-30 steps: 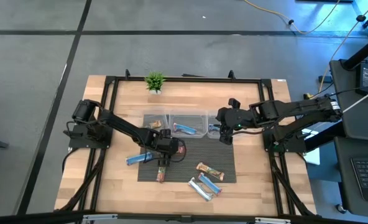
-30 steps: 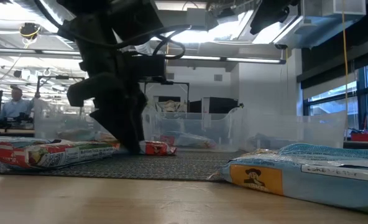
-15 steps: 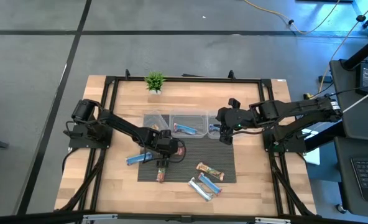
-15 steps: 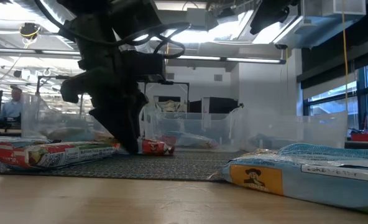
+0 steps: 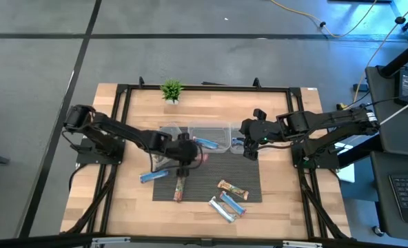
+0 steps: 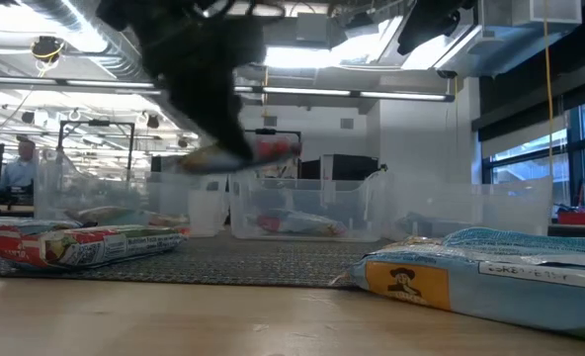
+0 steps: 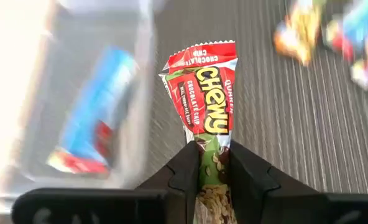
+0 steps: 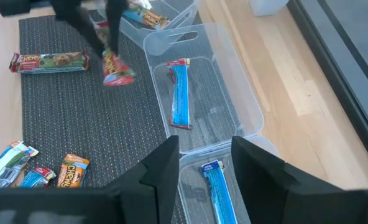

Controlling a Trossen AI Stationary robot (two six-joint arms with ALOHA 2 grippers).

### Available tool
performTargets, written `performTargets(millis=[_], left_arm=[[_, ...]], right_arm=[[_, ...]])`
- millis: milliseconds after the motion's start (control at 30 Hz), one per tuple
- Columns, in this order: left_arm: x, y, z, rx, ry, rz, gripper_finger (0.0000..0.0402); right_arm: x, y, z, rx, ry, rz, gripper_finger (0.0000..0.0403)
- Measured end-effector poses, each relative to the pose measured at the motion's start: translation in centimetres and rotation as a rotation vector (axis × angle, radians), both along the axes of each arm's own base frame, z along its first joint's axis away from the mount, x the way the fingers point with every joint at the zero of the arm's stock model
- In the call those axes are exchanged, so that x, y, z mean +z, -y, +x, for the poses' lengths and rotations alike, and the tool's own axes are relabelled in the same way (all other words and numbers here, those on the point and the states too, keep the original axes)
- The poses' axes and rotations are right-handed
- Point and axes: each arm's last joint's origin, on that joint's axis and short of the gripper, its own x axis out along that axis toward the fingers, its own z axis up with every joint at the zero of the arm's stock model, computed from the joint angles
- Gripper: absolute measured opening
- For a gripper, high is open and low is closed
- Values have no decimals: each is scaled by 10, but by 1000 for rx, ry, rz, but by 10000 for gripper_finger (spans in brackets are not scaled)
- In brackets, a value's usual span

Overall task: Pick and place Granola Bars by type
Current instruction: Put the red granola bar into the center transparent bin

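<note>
My left gripper (image 7: 212, 163) has its fingers clamped around the middle of a glossy red-and-green Chewy bar (image 7: 206, 106), a flat crinkled wrapper lifted clear of the dark ribbed mat (image 5: 211, 176) just beside the clear plastic bins (image 5: 204, 138). From bench level the bar (image 6: 263, 150) hangs above the bin walls.

The bins are thin, see-through, round-cornered tubs in a row along the mat's far edge. In the right wrist view one holds a long blue bar (image 8: 181, 93), the next one nearer that camera another blue bar (image 8: 216, 180), and the farthest a brown-and-yellow bar (image 8: 148, 18).

On the mat lies a red-and-green bar (image 5: 179, 186) below the held one; a blue bar (image 5: 152, 176) sits at the mat's left edge on the pale wooden bench (image 5: 131, 207). A brown bar (image 5: 231, 188), blue bar (image 5: 233, 204) and silvery-white bar (image 5: 221, 209) cluster at the mat's near right corner.

My right gripper (image 8: 202, 165) waits over the rightmost bin, fingers spread and empty.
</note>
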Motion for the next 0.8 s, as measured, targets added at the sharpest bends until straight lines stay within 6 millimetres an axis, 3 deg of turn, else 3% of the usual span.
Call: performTargets(millis=[167, 300, 500, 800], left_arm=[[27, -20, 7, 86, 208, 115, 65], [33, -42, 15, 169, 308, 160, 65], [16, -65, 23, 209, 269, 86, 65], [-19, -70, 34, 205, 165, 77, 65]], right_arm=[[0, 0, 0, 1, 4, 0, 150], [0, 0, 0, 2, 5, -2, 150], [0, 0, 0, 0, 5, 0, 150], [0, 0, 1, -1, 10, 1, 150]])
